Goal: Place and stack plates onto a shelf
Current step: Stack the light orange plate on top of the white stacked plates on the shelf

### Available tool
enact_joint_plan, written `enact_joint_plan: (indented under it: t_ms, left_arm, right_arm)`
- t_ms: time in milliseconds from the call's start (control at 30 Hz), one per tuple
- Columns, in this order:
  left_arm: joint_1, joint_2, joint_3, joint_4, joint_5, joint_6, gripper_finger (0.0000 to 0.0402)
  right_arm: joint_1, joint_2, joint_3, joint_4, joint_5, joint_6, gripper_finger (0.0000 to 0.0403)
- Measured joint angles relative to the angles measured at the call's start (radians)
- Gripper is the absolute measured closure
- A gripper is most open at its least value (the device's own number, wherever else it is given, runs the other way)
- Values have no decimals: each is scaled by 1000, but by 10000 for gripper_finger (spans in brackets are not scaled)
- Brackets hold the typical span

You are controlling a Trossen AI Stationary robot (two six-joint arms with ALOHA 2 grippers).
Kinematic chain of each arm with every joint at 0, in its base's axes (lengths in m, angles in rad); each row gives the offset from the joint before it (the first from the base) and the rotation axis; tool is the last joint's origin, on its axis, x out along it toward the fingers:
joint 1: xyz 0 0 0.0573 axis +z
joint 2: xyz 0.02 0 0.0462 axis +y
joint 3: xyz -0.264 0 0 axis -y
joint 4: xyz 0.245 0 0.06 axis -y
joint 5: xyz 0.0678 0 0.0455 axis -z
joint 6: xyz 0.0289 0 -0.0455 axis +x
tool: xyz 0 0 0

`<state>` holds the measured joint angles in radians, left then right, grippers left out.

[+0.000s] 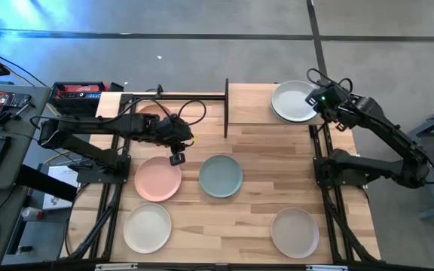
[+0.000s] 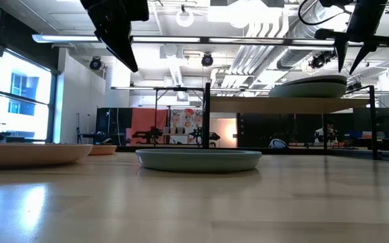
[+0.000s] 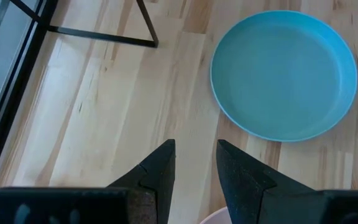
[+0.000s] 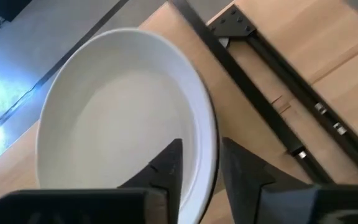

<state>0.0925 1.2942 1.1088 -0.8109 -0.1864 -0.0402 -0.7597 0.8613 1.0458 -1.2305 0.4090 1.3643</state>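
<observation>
A white plate (image 1: 293, 101) already sits on the shelf (image 1: 255, 105) at the upper right of the high view, near the board's right end, which leaves the left part bare, probably so a second pile can go beside it. The right gripper (image 1: 321, 98) hangs at that plate's right rim; in its wrist view the two fingers straddle the rim with a small gap on either side, so the claw looks slightly apart and not clamped, which reads as a release just after setting the plate down. That arm reaches from the right edge of the frame, elbow bent, wrist tipped down over the shelf. The left gripper (image 1: 176, 156) hovers above the table left of centre, fingers a little apart and holding nothing, pointing down between the pink plate (image 1: 157, 178) and the blue-green plate (image 1: 221, 175), likely lining up for the next pick. Its arm stretches in level from the left. Two pale plates lie toward the bottom, a cream one (image 1: 148, 227) and a beige one (image 1: 294, 232), still waiting on the table.
</observation>
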Motion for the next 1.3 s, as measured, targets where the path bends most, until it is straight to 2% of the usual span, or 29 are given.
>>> enact_joint_plan:
  t_ms: [200,333,600,733,900,1100,1300]
  left_arm:
    - [0,0,0,0,0,0,296]
    - [0,0,0,-6,0,-21,296]
    - [0,0,0,-158,0,-194,296]
    - [-2,0,0,-233,13,-367,296]
    - [-12,0,0,-245,106,-603,296]
    - [-76,15,-1,-240,108,-827,296]
    - [-166,82,-1,-236,100,-1002,296]
  right_arm:
    - [1,-27,0,22,-87,-4,300]
    - [1,-43,0,53,-170,-66,300]
    - [5,-44,0,208,-401,-245,300]
    - [42,-44,0,297,-481,-295,300]
    - [102,-44,0,370,-512,-333,300]
    - [160,-44,0,423,-511,-363,300]
    - [195,-44,0,443,-516,-435,300]
